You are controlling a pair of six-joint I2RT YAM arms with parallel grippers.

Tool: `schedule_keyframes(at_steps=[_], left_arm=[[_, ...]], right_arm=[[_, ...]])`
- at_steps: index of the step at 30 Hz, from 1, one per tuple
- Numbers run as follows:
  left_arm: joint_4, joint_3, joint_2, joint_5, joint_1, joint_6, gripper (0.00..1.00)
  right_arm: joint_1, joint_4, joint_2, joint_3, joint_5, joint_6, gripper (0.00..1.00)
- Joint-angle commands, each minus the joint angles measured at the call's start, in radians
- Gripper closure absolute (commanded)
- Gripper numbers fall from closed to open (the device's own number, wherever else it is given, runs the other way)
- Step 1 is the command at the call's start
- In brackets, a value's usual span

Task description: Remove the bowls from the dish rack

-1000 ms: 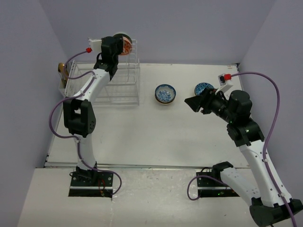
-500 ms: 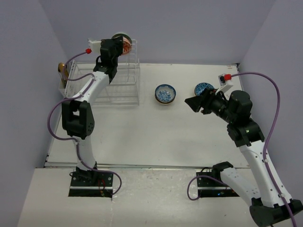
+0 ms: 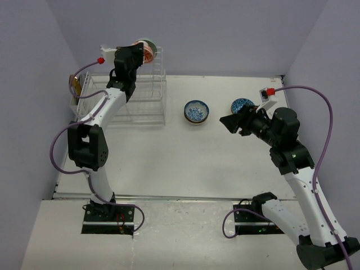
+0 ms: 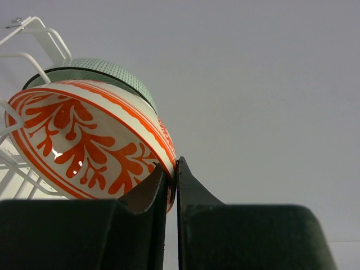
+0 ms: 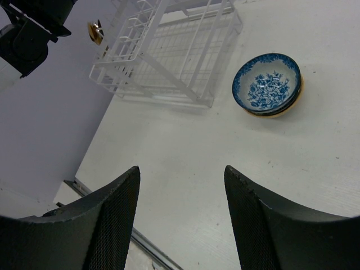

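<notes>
My left gripper (image 3: 140, 54) is up at the top of the dish rack's (image 3: 143, 98) tall slotted tower. It is shut on the rim of a white bowl with an orange leaf pattern (image 4: 84, 140), one finger inside the rim and one outside, as the left gripper (image 4: 171, 167) shows in its wrist view. A green dotted bowl (image 4: 109, 70) sits right behind the orange one among the white wires (image 4: 31, 31). Two blue-patterned bowls (image 3: 196, 111) (image 3: 242, 104) rest on the table right of the rack. My right gripper (image 3: 229, 122) hovers open above the table, nothing between its fingers.
A small golden-brown object (image 3: 73, 82) hangs at the rack's left end. In the right wrist view the rack (image 5: 169, 56) lies at the far left and a blue bowl (image 5: 267, 84) to its right. Purple walls close in behind and on both sides.
The left gripper with the orange bowl has shifted slightly up and to the left at the tower's top. The right arm has not moved.
</notes>
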Motion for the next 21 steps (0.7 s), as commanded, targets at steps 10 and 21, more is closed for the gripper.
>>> schedule_keyframes(at_steps=[10, 21], left_arm=[[0.269, -0.045, -0.14, 0.077, 0.007, 0.047, 1.0], [0.464, -0.16, -0.269, 0.311, -0.005, 0.24, 1.0]], right_arm=[[-0.002, -0.012, 0.061, 0.054, 0.01, -0.012, 0.38], [-0.002, -0.056, 0.071, 0.12, 0.056, -0.022, 0.38]])
